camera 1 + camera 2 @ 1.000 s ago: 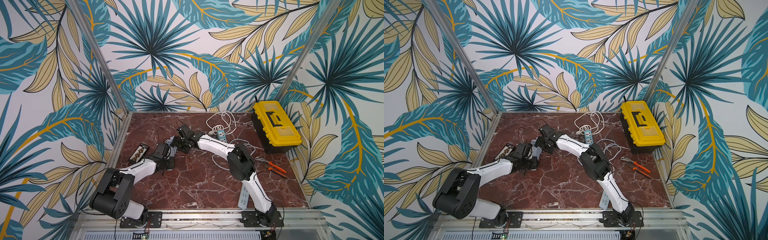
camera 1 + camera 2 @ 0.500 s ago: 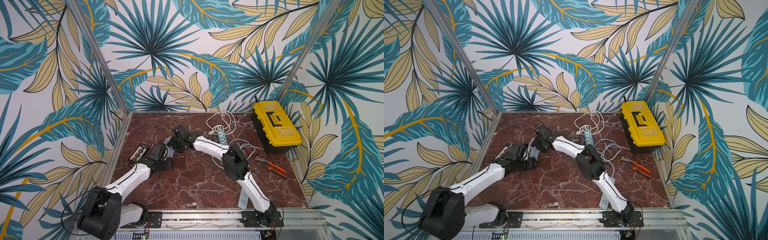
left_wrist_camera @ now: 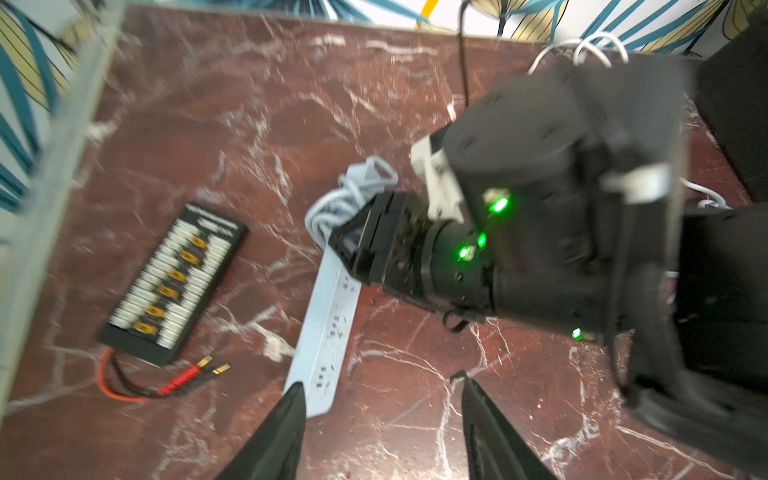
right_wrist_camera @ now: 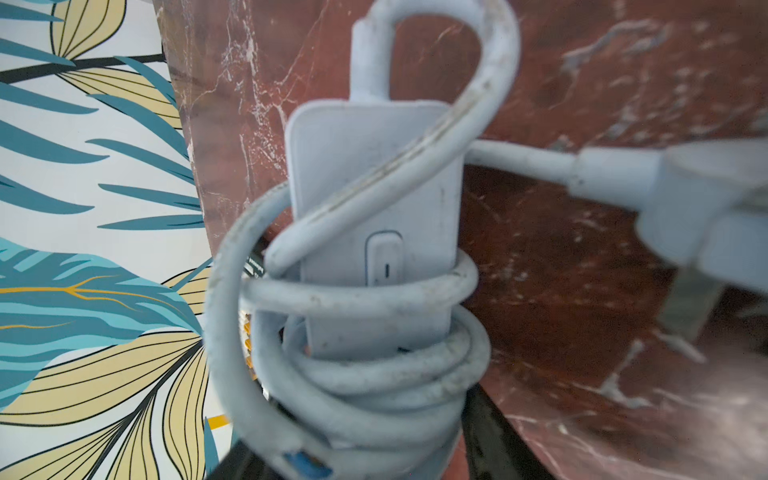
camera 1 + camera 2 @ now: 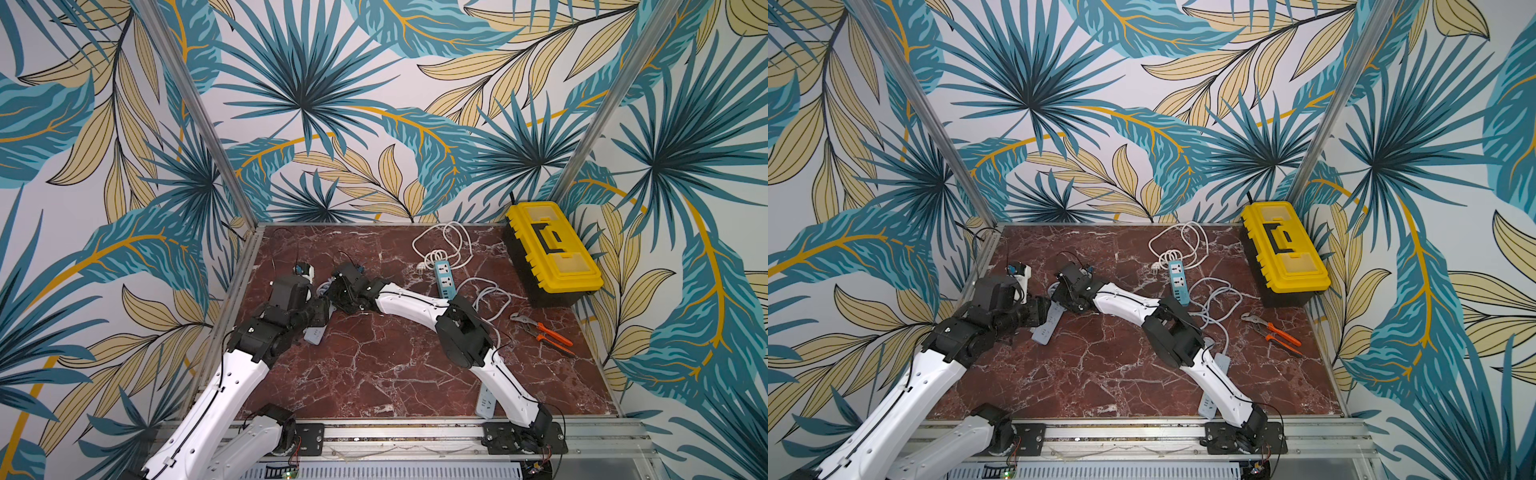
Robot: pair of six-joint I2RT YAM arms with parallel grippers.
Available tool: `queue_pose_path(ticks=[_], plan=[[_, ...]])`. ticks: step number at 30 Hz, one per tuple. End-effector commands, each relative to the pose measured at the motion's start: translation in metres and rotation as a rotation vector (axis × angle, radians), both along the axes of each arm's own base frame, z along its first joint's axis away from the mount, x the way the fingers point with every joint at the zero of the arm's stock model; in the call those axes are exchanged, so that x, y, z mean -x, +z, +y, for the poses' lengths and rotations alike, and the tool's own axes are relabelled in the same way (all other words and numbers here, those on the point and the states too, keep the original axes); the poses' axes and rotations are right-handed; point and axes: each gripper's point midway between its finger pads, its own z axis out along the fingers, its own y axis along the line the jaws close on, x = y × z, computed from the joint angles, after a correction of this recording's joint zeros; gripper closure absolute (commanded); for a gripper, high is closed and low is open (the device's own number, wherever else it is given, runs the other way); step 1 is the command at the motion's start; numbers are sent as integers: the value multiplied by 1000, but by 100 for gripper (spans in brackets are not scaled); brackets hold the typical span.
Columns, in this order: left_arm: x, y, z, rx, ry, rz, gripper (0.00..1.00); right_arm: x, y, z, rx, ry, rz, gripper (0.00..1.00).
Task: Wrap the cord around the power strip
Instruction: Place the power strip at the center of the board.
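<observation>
Left wrist: right arm (image 3: 519,166) seemingly hides cord (image 3: 332,205); black board (image 3: 174,282) nearby.

The table (image 5: 374,374) is being viewed from high above its front edge in both top views, both being aimed down toward the back wall (image 5: 332,124). From the left wrist, the strip (image 3: 328,316) is being looked down on from nearby. From the right wrist, the cord (image 4: 353,374) is being framed very closely, the strip being shared by all views.

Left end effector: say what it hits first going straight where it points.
Likely bare table beside the power strip's near end; on a flatter line, the right end effector on that strip. Depth unclear.
</observation>
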Motion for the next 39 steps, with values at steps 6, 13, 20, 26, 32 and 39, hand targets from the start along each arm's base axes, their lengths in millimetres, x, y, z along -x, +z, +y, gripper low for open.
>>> queue_pose_path(ticks=[6,13,20,26,32,39], plan=[[0,43,0,-36,-62,-110,1,34,-39,12,107,86,70,43],[1,46,-14,16,-125,-99,1,29,-16,11,145,163,5,24],[4,54,-23,40,-175,-113,1,26,-1,13,133,183,-34,20],[6,57,-26,37,-207,-123,1,24,13,15,119,199,-67,19],[6,55,-26,35,-211,-119,1,20,37,15,115,213,-133,18],[3,69,-20,10,-185,-161,0,19,72,0,138,215,-216,17]])
